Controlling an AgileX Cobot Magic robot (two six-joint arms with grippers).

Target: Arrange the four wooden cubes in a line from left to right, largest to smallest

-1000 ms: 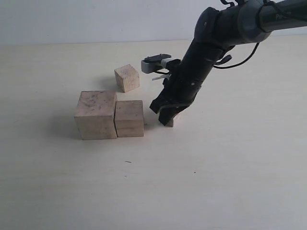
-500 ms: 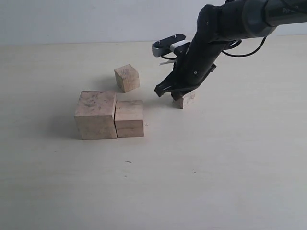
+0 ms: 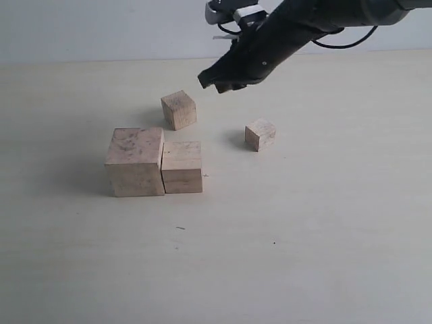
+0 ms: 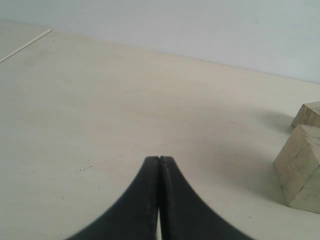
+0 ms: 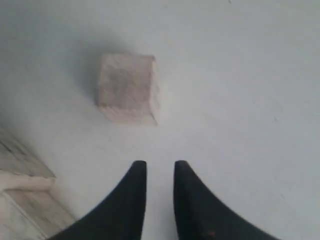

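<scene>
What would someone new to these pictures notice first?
The black right gripper hangs over the table, jaws slightly apart and empty. On it, the largest cube and second cube sit touching side by side, while the third cube and smallest cube lie apart.

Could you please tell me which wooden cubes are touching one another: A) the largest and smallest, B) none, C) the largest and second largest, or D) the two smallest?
C: the largest cube and the second-largest cube sit flush side by side, while the third cube and the smallest cube each stand apart.
</scene>
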